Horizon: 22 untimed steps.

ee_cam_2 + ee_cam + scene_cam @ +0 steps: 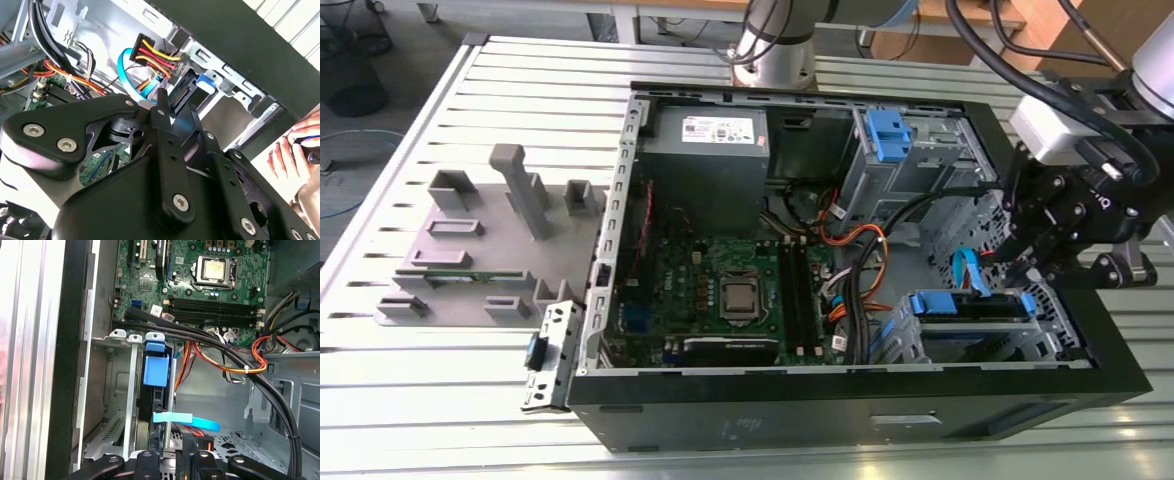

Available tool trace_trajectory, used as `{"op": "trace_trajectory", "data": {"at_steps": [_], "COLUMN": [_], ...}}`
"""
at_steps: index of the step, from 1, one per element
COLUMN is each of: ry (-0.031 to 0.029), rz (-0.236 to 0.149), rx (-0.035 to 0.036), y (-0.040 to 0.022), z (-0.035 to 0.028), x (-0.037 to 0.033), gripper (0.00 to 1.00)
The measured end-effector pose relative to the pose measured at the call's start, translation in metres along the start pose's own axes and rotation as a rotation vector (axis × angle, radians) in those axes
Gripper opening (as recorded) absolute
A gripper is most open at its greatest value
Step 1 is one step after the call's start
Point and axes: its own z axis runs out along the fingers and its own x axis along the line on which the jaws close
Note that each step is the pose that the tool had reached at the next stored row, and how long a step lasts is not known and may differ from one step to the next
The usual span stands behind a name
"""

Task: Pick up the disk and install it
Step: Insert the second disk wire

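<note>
The disk [969,304] sits in the lower drive cage at the exterior view's right side of the open computer case [854,400], its blue carrier frame facing up. In the first wrist view the disk [155,371] stands edge-on in its slot between metal rails, blue tab outward. My gripper [1027,262] hangs just above and beside that cage, inside the case wall. In the second wrist view my gripper [172,107] is right at a black connector [182,92] with yellow, red and black wires. A light-blue flat cable [186,420] runs beside the disk.
A grey power-supply box [707,135] fills the case's far corner and the motherboard [734,290] lies in the middle. Orange and black cables [861,270] cross toward the cage. Another blue latch [887,135] tops the upper bay. Grey fixtures [494,230] stand on the table. A hand [295,147] is outside the case.
</note>
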Motion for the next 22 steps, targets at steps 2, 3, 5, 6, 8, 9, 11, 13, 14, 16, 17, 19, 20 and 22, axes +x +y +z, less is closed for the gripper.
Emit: {"op": "trace_trajectory", "data": {"at_steps": [2,3,5,6,8,9,11,13,14,16,17,19,20,22], "ry": [0.0001,0.0000,-0.0001,0.0001,0.0000,0.0000,0.0001,0.0001,0.0001,-0.0002,-0.0001,-0.0009,-0.0014,-0.0016], "rz": [0.000,0.000,0.000,0.000,0.000,0.000,0.000,0.000,0.000,0.000,0.000,0.000,0.000,0.000], "rx": [0.0000,0.0000,0.0000,0.0000,0.0000,0.0000,0.0000,0.0000,-0.0001,0.0001,0.0001,0.0000,0.0001,0.0001], "y": [-0.0027,-0.0031,-0.0031,-0.0031,-0.0031,-0.0032,-0.0043,-0.0066,-0.0078,-0.0103,-0.0105,-0.0106,-0.0107,-0.0120], "z": [0.0000,0.0000,0.0000,0.0000,0.0000,0.0000,0.0000,0.0000,0.0000,0.0002,0.0001,0.0002,0.0003,0.0004], "x": [0.0000,-0.0001,-0.0004,-0.0005,-0.0007,-0.0008,-0.0008,-0.0008,-0.0008,-0.0010,-0.0016,-0.0028,-0.0032,-0.0035], "gripper": [0.32,0.32,0.32,0.32,0.32,0.32,0.32,0.32,0.32,0.32,0.32,0.32,0.32,0.32]}}
